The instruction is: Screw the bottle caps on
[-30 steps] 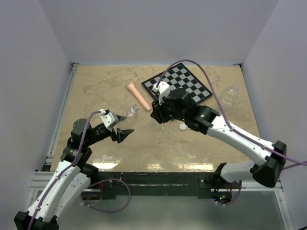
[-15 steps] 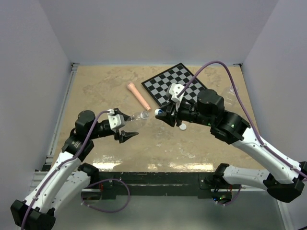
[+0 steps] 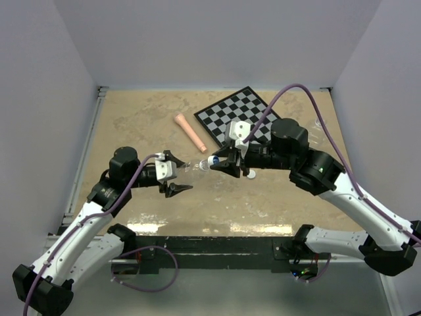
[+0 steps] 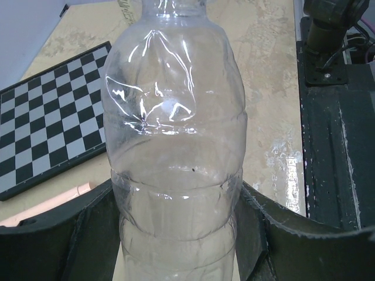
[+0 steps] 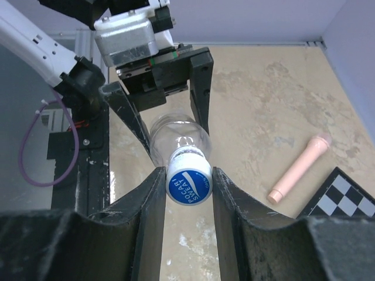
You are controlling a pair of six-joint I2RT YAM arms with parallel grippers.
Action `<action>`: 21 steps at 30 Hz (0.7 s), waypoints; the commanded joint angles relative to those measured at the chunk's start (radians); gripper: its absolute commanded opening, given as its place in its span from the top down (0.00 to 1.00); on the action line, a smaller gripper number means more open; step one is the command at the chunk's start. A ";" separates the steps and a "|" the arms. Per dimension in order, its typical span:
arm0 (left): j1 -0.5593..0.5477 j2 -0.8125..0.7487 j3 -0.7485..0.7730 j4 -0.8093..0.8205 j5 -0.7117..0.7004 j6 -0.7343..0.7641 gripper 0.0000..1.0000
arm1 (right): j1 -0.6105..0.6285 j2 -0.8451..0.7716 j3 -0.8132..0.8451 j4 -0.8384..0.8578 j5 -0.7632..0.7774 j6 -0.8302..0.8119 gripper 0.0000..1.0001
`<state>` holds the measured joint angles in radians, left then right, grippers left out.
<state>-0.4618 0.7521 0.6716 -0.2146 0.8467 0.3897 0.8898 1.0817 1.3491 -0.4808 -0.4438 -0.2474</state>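
Just off the checkerboard, on the side facing the arm bases, a small clear bottle is held up off the table, tipped over pretty much sideways. It's clamped around the body by the left gripper. This is seen best from the left wrist, where the bottle fills the whole gap and is pressed on both sides by the black fingers. So that gripper is only closed as far as the bottle allows.

The bottle's neck is pointed at the right gripper, which is pinched down narrow on the blue cap. From the right wrist, the cap is seen squeezed between the two fingers with its white mark facing the camera, and a white ring is seen right behind the blue face. The cap is pushed up against the bottle's mouth. How far it's threaded on can't be told from any view.

The white cap is found lying flat on the table near the checkerboard's near corner, just beside the right gripper and not touched by it.

The larger bottle is mostly hidden behind the right arm, off to the right of the checkerboard, so not much can be said about how it's lying.

A pink tapered stick is laid on the table just beside the checkerboard's left edge, roughly parallel to it.
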 commanded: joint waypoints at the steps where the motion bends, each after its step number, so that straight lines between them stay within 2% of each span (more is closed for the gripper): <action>1: -0.008 -0.008 0.046 0.014 0.051 0.043 0.81 | -0.002 0.026 0.036 -0.035 -0.061 -0.039 0.94; 21: -0.018 0.012 0.059 -0.009 0.103 0.061 0.90 | 0.001 0.078 0.028 -0.079 -0.122 -0.084 0.93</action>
<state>-0.4683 0.7574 0.6777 -0.2260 0.8944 0.4088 0.8898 1.1404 1.3499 -0.5293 -0.5209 -0.3023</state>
